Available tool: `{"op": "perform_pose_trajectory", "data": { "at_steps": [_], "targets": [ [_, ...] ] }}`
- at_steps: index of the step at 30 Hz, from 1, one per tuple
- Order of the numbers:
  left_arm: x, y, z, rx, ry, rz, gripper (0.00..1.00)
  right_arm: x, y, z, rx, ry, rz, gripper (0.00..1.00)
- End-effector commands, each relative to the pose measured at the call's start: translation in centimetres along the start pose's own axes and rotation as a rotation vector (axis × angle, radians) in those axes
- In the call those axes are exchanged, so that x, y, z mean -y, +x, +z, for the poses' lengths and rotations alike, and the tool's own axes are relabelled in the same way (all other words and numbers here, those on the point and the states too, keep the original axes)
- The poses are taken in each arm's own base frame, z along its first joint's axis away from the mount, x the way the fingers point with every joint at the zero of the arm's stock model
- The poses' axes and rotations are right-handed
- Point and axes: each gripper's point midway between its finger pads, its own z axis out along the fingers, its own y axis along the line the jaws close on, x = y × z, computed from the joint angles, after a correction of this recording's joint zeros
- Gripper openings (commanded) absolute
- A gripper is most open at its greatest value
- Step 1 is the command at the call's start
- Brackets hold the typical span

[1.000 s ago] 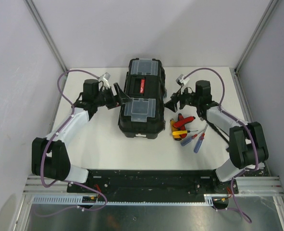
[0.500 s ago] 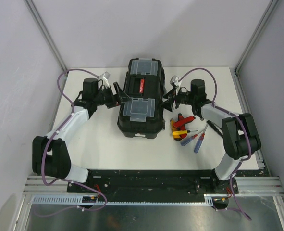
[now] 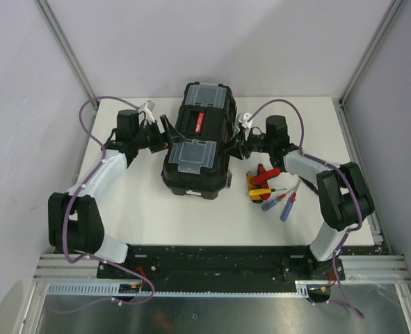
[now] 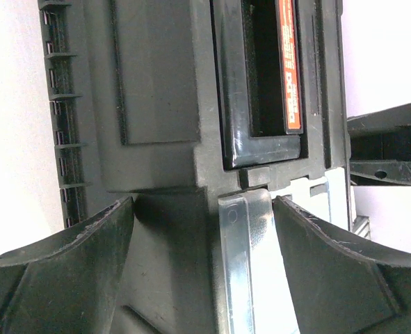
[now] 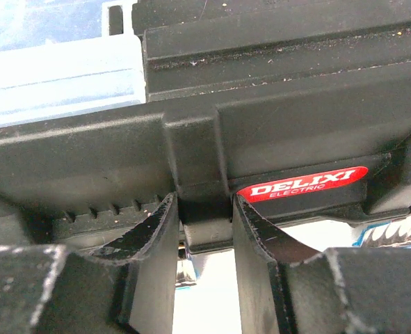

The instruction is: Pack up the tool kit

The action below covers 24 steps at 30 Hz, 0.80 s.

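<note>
Toolbox (image 3: 198,149): lid shut, nothing packed yet

Sits mid-frame on the table (image 3: 149,209). Left tool (image 3: 165,134) is spread wide at its left flank, gripping nothing. Right tool (image 3: 234,146) is pinched on a side rib. Screwdrivers (image 3: 278,195) lie loose right of centre. Probably bracing the box; next move needs the lid opened.

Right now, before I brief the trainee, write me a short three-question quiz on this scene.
1. True or false: the toolbox stands open.
2. The screwdrivers lie: A) inside the toolbox, B) on the table, right of the toolbox, C) on top of the toolbox.
3. Which tool's fingers flank a small black tab beside the red DELIXI badge?
Key: 1 false; 2 B; 3 the right tool.
</note>
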Motion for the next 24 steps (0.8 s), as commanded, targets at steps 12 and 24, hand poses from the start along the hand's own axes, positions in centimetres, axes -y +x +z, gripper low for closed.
{"op": "perform_pose_trajectory", "data": {
  "at_steps": [12,24],
  "targets": [
    [2.2,-1.2,-0.5,0.01,0.065,0.062,0.84,-1.1,-11.9,-1.1,0.218,0.092,-0.249,0.0],
    [2.5,-6.3,-4.5,0.213,-0.071,0.176,0.87,-1.1,-15.1,-2.1,0.249,0.087,-0.283,0.0]
  ]
}}
